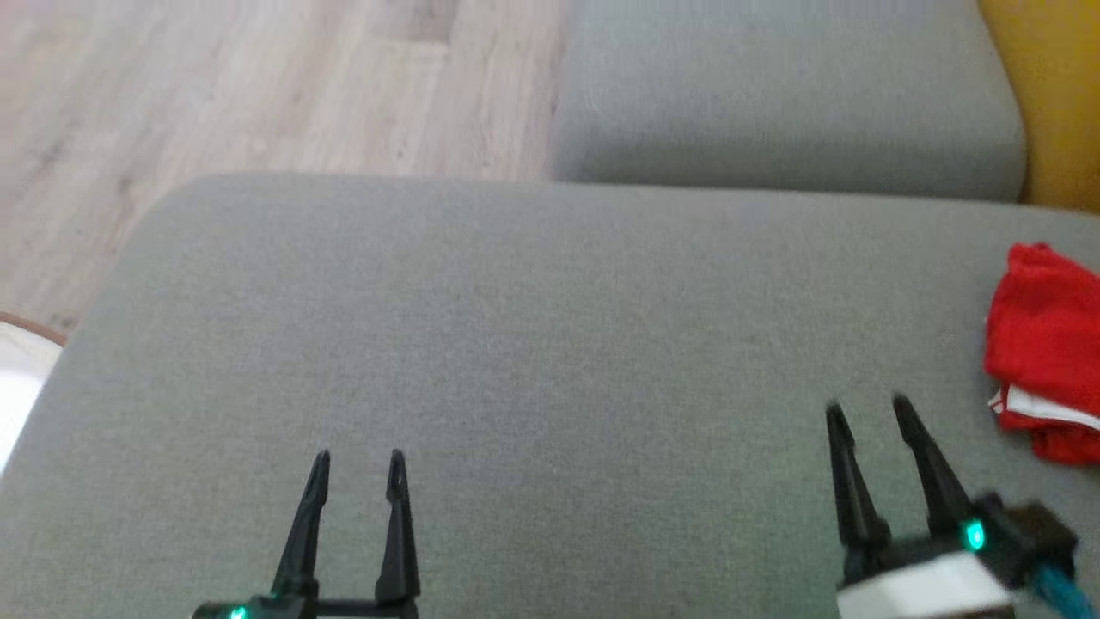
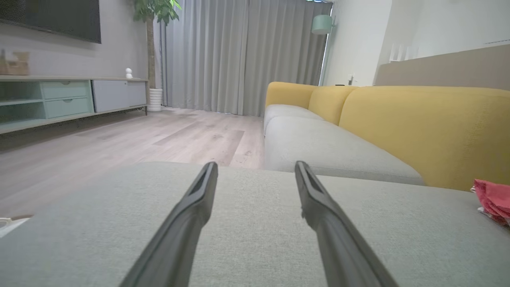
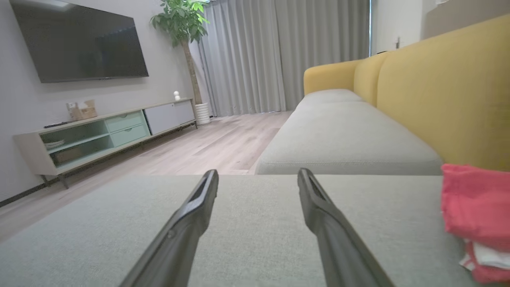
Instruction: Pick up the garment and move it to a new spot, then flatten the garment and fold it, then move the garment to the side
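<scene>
Left gripper (image 1: 357,460) seen wide open, nothing held. Right gripper (image 1: 868,409) seen wide open too, nothing held, near garment but not touching. Big grey cushion (image 1: 516,344) spread under both. Red garment (image 1: 1044,344) laid in small folded pile at right edge of cushion, near yellow backrest (image 1: 1053,86). Job judged nearly done. Right gripper best drawn away from pile, so fold is not snagged. White strip (image 1: 1044,406) seen in fold, maybe label; no words can be read.

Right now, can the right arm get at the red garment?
Probably yes. The red garment lies on the grey cushion, close beside the open right end effector on its right, with bare cushion between them and nothing in the way.
</scene>
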Controlling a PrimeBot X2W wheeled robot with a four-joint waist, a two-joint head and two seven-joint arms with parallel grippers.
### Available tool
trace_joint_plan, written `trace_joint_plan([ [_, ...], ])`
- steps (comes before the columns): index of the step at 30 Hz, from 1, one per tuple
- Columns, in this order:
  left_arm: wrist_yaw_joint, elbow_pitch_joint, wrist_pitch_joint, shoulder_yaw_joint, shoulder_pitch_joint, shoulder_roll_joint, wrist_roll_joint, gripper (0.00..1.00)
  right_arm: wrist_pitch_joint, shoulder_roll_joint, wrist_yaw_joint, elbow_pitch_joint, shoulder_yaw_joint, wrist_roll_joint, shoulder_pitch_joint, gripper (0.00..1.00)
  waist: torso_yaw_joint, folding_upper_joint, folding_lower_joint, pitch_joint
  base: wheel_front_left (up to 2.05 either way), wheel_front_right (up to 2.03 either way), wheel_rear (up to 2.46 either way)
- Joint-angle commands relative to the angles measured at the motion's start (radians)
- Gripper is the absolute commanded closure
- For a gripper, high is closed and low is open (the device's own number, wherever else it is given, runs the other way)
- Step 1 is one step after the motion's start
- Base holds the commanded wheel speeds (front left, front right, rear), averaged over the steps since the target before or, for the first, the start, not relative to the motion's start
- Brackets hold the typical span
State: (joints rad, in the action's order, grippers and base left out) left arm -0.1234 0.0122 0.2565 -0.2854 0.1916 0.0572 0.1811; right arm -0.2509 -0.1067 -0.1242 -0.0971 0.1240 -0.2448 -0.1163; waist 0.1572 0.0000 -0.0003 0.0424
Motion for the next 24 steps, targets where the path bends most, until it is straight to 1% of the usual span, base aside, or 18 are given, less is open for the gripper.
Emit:
trace_joint_plan([
  [1,0.003,0.041,0.005,0.045,-0.007,-0.007,-0.017,0.00,-0.011,0.011,-0.007,0.053,-0.009,0.022,-0.050,0.00,0.009,0.0000,0.0003,0.028,0.00,0.00,0.00],
  [5,0.023,0.043,0.005,0.066,0.032,-0.007,-0.045,0.00,-0.011,0.036,-0.007,0.081,-0.035,0.061,-0.128,0.00,-0.003,0.0000,0.0003,0.048,0.00,0.00,0.00],
  [12,0.053,0.031,0.005,0.084,0.045,-0.007,-0.074,0.00,-0.011,0.053,-0.007,0.088,-0.052,0.069,-0.141,0.00,-0.021,0.0000,0.0003,0.064,0.00,0.00,0.00],
  [18,0.063,0.023,0.005,0.086,0.048,-0.007,-0.084,0.00,-0.011,0.056,-0.007,0.082,-0.044,0.067,-0.142,0.00,-0.030,0.0000,0.0003,0.071,0.00,0.00,0.00],
  [24,0.062,0.019,0.005,0.087,0.053,-0.007,-0.096,0.00,-0.011,0.056,-0.007,0.083,-0.038,0.060,-0.140,0.00,-0.038,0.0000,0.0003,0.076,0.00,0.00,0.00],
])
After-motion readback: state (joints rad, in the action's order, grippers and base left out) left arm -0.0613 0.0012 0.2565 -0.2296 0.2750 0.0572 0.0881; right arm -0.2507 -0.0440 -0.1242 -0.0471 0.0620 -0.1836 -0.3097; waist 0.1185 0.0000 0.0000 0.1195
